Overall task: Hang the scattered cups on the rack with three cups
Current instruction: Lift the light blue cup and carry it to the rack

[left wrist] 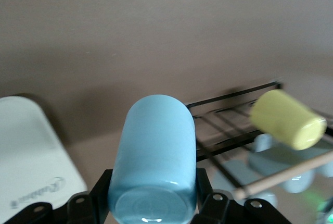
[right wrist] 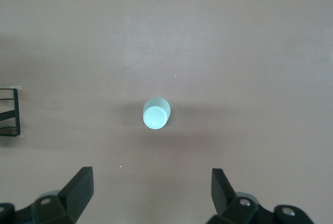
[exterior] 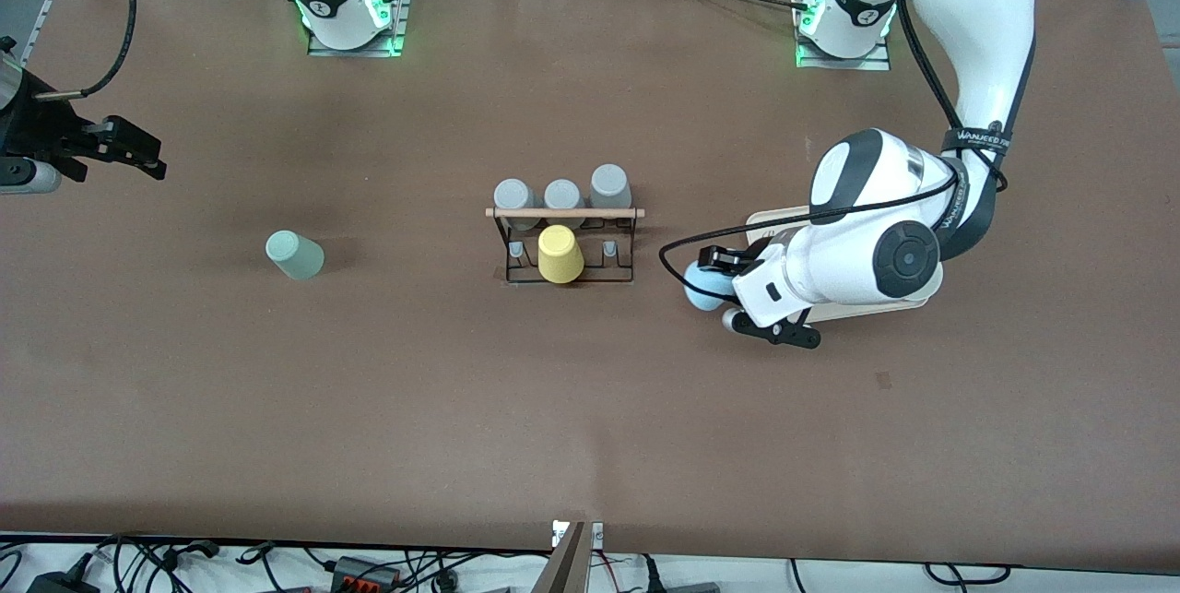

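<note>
Blue cup [left wrist: 155, 156] clamped between left fingers [left wrist: 99, 195], probably airborne | right fingers [right wrist: 83, 182] spread, empty, waiting

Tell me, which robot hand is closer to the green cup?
The right one. The right gripper hangs open above the table near the green cup, at the right arm's end. The left gripper is past the rack, shut on the blue cup.

I see the rack [exterior: 564, 243] mid-table, one cup [exterior: 560, 254] hung on its nearer side, three cups [exterior: 561, 194] just farther; a lone cup [exterior: 295, 254] stands toward the right arm's end; my left gripper [exterior: 714, 284] holds another cup [exterior: 701, 287] beside the rack, by a tray [exterior: 908, 301].
</note>
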